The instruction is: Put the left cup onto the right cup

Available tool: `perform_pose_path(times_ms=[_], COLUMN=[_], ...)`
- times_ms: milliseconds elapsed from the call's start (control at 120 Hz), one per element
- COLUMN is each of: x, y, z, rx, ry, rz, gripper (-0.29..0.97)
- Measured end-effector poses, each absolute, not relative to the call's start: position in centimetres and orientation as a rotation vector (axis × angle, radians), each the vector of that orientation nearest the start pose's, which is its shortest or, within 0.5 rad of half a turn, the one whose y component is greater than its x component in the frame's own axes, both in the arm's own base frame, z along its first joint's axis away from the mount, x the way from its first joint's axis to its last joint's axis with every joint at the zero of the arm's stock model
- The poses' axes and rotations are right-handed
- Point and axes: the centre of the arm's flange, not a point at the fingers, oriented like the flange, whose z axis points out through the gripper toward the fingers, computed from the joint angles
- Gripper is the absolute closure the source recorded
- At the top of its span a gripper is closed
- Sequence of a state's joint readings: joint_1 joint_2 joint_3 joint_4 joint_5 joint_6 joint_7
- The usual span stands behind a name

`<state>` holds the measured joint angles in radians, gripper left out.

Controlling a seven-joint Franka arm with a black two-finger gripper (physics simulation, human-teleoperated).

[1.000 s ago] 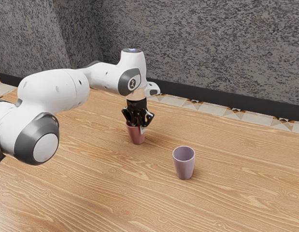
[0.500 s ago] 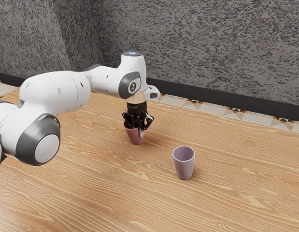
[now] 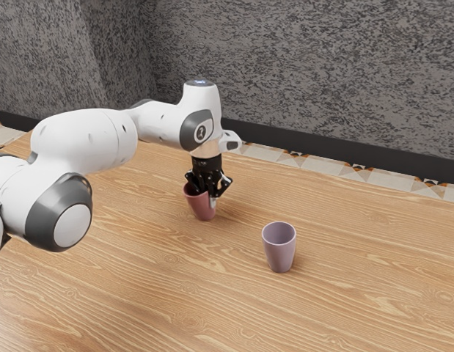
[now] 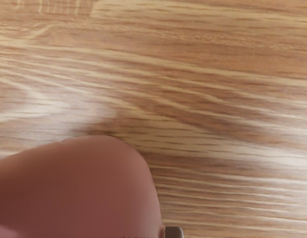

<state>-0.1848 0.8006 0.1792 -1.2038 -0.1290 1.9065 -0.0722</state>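
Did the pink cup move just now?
Yes. The pink cup has tipped, its rim leaning away from the purple cup, held in the gripper.

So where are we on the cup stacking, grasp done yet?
Done: the tool is shut on the rim of the pink cup. In hand: the lift. The cup hangs tilted, and I can't tell whether its base has cleared the table. Left: carry it toward the exterior view's right and set it onto the purple cup, which stands upright and apart from it.
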Motion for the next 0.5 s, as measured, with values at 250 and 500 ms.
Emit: perform_pose_path(times_ms=[250, 500], x=[74.2, 72.6], y=[-5.3, -8.9], z=[32.0, 38.2], rx=[-3.110, -3.126], ry=[-0.097, -0.025], rz=[0.123, 0.100], gripper=[0.75, 0.75])
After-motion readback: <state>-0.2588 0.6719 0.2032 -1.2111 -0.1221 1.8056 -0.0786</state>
